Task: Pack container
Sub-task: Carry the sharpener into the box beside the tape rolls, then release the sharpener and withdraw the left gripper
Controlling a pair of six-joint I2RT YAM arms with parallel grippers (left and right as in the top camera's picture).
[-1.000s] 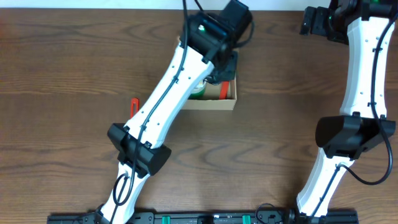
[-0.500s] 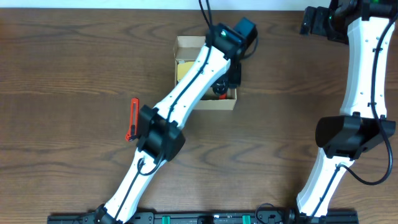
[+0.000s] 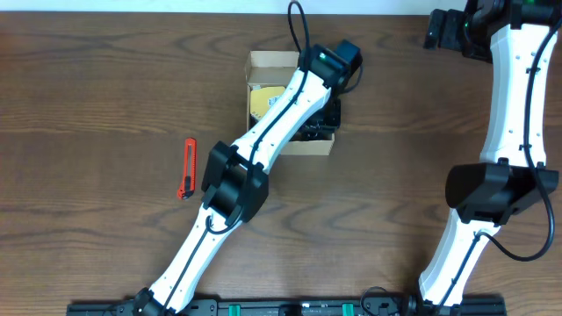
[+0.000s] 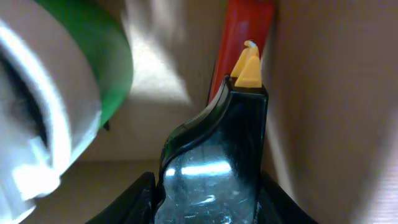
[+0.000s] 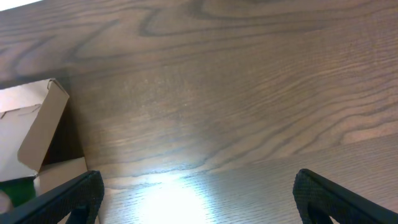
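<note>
Overhead: left gripper [image 3: 321, 117] down inside container [image 3: 263, 60], far-centre of table [image 3: 105, 105] | Left wrist: jaw state cannot be told; fingertip [image 4: 250, 70] beside red item [image 4: 245, 25], green roll [image 4: 93, 56] nearby; advise lifting straight up, clear of the wall | Right wrist: right gripper [image 5: 199, 193] jaws wide apart, empty.

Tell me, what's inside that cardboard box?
A yellow packet, a green roll and something red beside one wall. The left arm covers the rest of the box.

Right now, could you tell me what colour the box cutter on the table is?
The box cutter is red, clearest in the overhead view.
</note>
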